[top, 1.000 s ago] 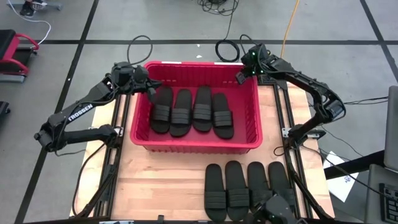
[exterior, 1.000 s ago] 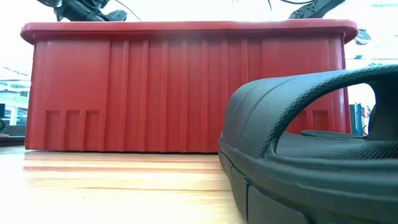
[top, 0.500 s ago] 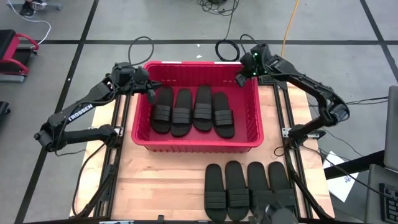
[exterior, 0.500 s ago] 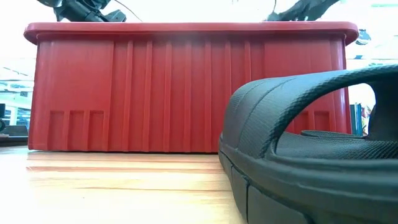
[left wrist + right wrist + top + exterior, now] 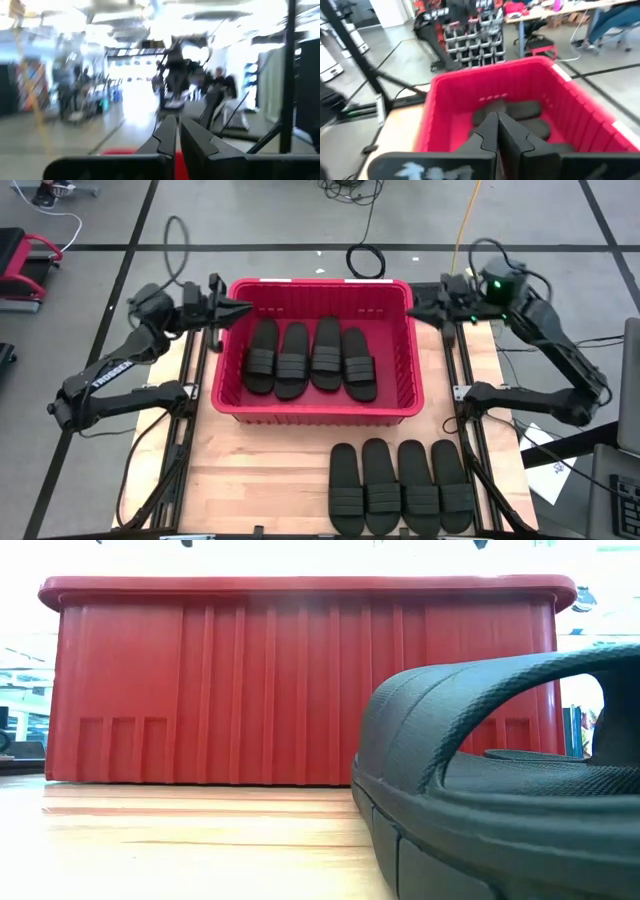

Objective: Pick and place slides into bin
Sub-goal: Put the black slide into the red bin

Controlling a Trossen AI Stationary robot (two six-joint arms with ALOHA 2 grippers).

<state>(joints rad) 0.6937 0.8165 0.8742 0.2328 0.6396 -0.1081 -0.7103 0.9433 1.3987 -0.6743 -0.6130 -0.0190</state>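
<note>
The red bin stands in the middle of the table, with several black slides lying side by side on its floor, soles down. Several more slides lie in a row on the table's near right part; one fills the low view in front of the bin. My left gripper is shut and empty, up beside the bin's far left corner. My right gripper is shut and empty by the far right corner. The right wrist view looks past it at the bin and its slides.
Bare wooden tabletop lies left of the row of slides in front of the bin. Black frame rails run along both table sides. Cables lie on the floor beyond the far edge.
Both grippers have risen, the left still by the bin's far left corner, the right drawn back toward the table's right edge. Both have tipped up nearer to level and stayed shut. The slides have kept their places.
</note>
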